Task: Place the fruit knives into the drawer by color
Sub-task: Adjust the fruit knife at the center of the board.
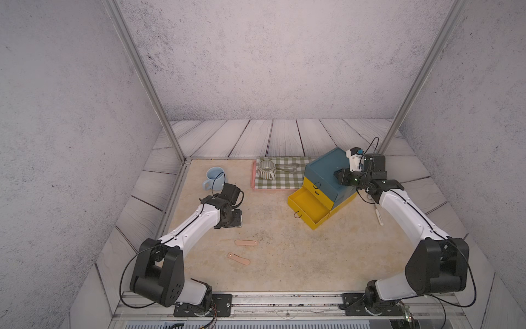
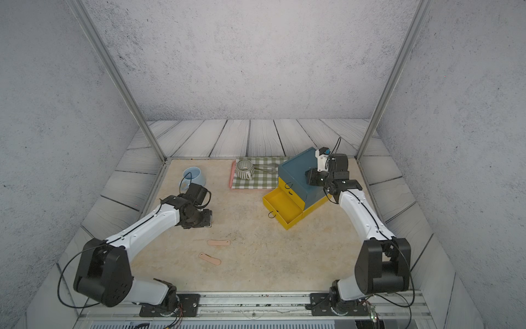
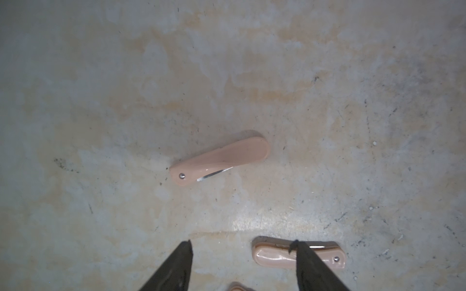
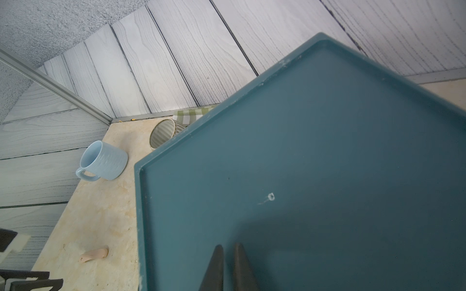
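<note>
Two salmon pink fruit knives (image 1: 246, 242) (image 1: 238, 258) lie folded on the beige table in both top views. In the left wrist view one knife (image 3: 219, 158) lies ahead of the fingertips, and another knife (image 3: 274, 254) is partly behind one finger. My left gripper (image 3: 242, 243) hangs open above the table, holding nothing. The drawer (image 1: 327, 176), a dark teal chest, has its lowest yellow drawer (image 1: 308, 209) pulled out, its inside bare. My right gripper (image 4: 228, 245) is shut and empty over the chest's top (image 4: 315, 163).
A pale blue mug (image 1: 215, 178) stands behind the left arm. A pink tray (image 1: 253, 176) with a green checked cloth carries a striped cup (image 1: 266, 169) and metal cutlery (image 1: 287, 168). A thin white stick (image 1: 378, 216) lies right of the chest.
</note>
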`<state>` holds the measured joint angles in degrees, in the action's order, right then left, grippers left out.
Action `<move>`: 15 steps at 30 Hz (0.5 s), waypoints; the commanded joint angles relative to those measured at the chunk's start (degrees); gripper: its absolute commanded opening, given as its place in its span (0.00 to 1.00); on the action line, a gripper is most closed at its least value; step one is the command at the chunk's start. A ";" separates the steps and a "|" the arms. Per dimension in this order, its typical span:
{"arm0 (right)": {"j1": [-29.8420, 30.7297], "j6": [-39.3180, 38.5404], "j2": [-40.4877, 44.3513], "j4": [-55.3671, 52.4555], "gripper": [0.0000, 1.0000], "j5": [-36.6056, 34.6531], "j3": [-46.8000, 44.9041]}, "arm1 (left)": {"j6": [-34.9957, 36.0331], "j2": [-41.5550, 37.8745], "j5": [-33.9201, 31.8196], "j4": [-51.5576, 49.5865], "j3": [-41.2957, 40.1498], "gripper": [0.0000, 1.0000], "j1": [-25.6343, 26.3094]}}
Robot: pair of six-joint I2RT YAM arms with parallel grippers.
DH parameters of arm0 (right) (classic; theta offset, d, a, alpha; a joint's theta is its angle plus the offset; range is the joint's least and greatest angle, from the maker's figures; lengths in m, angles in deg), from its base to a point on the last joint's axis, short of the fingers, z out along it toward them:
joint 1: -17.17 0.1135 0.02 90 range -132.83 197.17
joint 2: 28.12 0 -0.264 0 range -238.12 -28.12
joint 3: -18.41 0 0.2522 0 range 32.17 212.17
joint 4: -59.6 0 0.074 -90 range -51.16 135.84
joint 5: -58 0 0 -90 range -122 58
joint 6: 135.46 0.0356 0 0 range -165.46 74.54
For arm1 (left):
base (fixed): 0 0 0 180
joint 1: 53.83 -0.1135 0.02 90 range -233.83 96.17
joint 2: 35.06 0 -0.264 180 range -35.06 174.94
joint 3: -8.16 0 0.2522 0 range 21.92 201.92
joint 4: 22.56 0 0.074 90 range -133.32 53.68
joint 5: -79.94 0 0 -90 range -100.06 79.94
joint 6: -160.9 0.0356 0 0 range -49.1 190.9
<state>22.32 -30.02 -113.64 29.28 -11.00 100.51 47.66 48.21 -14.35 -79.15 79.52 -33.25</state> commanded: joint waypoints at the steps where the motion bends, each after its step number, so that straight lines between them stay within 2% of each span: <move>1: 0.22 0.38 -7.01 -25.69 0.13 -4.18 -7.91 | 3.34 2.67 -1.42 -1.13 3.09 0.68 -0.78; 7: 0.32 0.47 -7.05 -25.37 0.13 -4.38 -8.22 | 7.76 9.41 -0.55 -1.21 7.43 0.68 -1.23; 15: 0.38 0.39 -7.35 -25.19 0.13 -4.24 -8.22 | 9.80 15.95 0.19 -4.94 12.72 0.68 -4.07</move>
<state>22.32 -30.02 -113.64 30.07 -10.89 100.18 55.75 63.13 -14.53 -81.11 90.34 -35.72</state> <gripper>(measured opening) 0.127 0.678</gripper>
